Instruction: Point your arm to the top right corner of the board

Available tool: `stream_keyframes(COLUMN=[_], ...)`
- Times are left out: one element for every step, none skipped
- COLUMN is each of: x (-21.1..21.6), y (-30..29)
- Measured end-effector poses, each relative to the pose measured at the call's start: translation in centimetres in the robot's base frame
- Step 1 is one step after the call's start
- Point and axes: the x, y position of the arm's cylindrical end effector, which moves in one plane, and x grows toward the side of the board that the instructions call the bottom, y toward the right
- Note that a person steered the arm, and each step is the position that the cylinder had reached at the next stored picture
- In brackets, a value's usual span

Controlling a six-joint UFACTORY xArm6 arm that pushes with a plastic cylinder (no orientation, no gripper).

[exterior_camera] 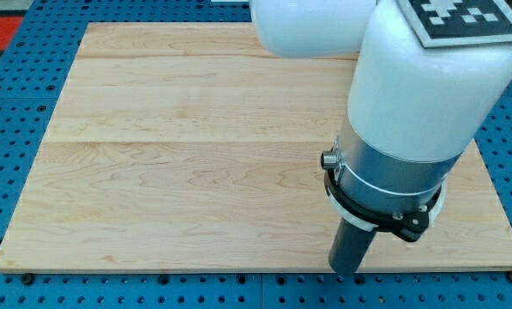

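Note:
The wooden board [187, 146] fills most of the view, and no coloured blocks show on it. My white arm [427, 77] comes down from the view's top right and covers the board's top right corner. The dark rod hangs below it, and my tip [345, 271] rests near the board's bottom edge, right of the middle.
A blue perforated table [15, 103] surrounds the board on all sides. A black-and-white marker tag [466, 17] sits on top of the arm at the view's top right.

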Motion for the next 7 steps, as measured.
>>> stream_keyframes(x=[0.0, -1.9, -6.0, -10.7, -15.1, -20.2, -26.0], y=[4.4, 9.8, 12.0, 14.3, 14.4, 14.6, 15.4])
